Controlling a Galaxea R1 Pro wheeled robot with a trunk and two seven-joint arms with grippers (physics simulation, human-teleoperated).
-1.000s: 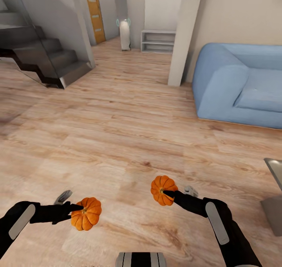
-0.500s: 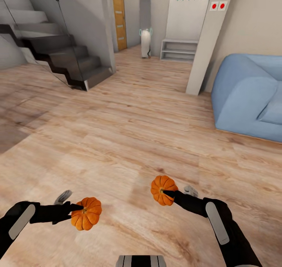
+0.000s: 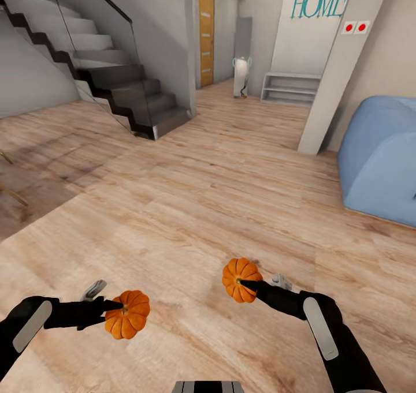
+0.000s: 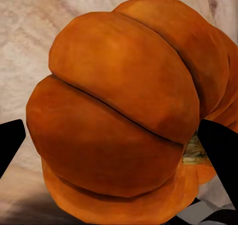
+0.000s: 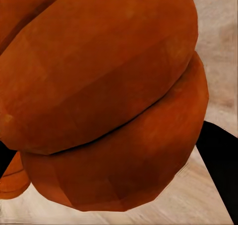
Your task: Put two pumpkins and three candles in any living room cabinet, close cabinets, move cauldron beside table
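L pincer [image 3: 118, 307] clamps one pumpkin [image 3: 127, 314], R pincer [image 3: 245, 284] clamps other pumpkin [image 3: 240, 279], both above wood floor [image 3: 190, 208].

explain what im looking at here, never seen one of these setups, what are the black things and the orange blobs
This is a simulated two-armed robot in a house. The wide picture comes from a camera on its head, looking down over both arms. The black shapes are its arms, each ending in a two-fingered gripper. The left gripper holds one small orange pumpkin; the right gripper holds another pumpkin. The two close-ups come from cameras on each wrist, so each pumpkin looks huge, with black fingertips at its sides. Below is bare wooden floor; ahead are stairs and a blue sofa.
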